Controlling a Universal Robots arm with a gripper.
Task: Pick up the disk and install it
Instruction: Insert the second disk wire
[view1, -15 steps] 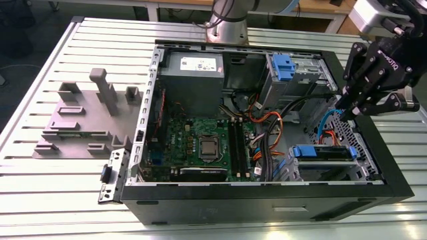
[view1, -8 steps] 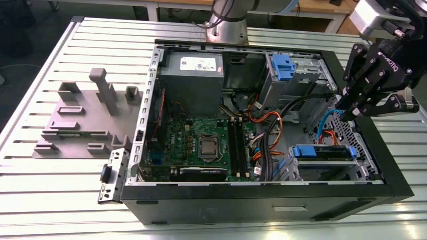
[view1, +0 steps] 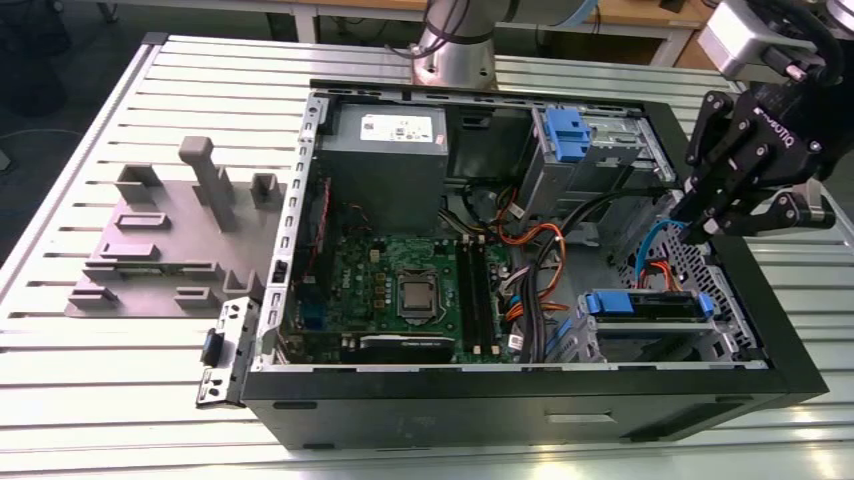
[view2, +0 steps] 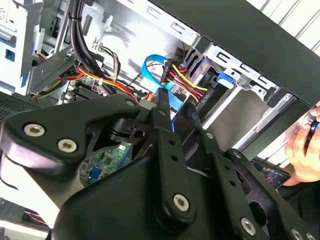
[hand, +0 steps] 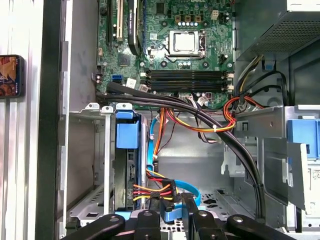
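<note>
The disk (view1: 649, 305) lies in the lower drive cage of the open black computer case (view1: 534, 415), at the exterior view's right, with its blue bracket around it. In the first wrist view the disk (hand: 131, 172) stands edge-on in that cage under its blue tab. Orange, red and yellow cables and a blue cable run to its end. My gripper (view1: 697, 232) hangs above the case's right wall, a little above and behind the disk. In both wrist views its black fingers (view2: 162, 112) stand a narrow gap apart with nothing between them, and the blue cable shows behind the gap.
A grey power supply (view1: 387, 150) and a blue caddy (view1: 567, 135) sit at the back of the case, with the motherboard (view1: 414, 290) on its floor. A grey fixture block (view1: 160, 240) stands on the slatted table. A person's hand (view2: 306, 145) is beside the case.
</note>
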